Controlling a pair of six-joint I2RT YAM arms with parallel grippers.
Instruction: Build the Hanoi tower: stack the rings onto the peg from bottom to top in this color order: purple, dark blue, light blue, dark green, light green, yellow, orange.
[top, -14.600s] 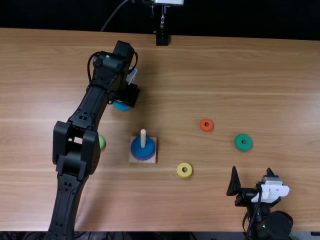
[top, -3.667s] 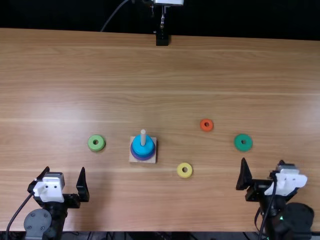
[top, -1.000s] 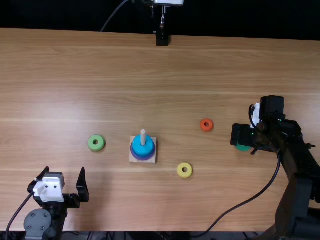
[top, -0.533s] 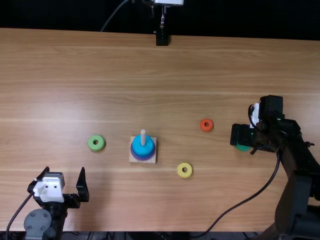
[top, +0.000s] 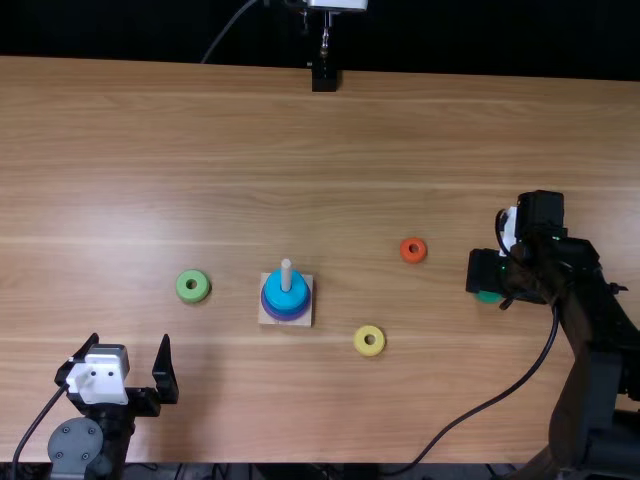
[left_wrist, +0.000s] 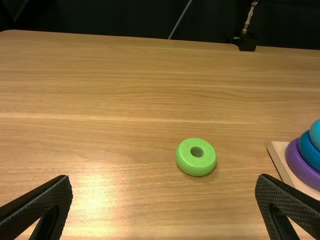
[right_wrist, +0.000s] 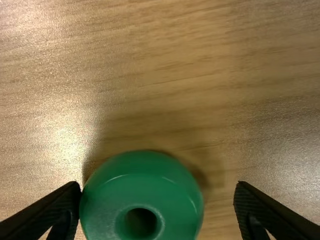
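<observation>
- Fingers of the black right gripper (right_wrist: 157, 185) are spread astride a glossy dark-green ring (top: 488, 297), frame right, likely for grasping.
- Black left gripper (top: 130, 338), lower left, is spread wide.

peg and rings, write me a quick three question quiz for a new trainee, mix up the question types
1. True or false: the light blue ring is the top one on the peg.
2. Which ring is at the open right gripper?
3. Fill in the blank: the bottom ring on the peg is ___.

Key: 1. true; 2. the dark green ring; 3. purple.
</observation>
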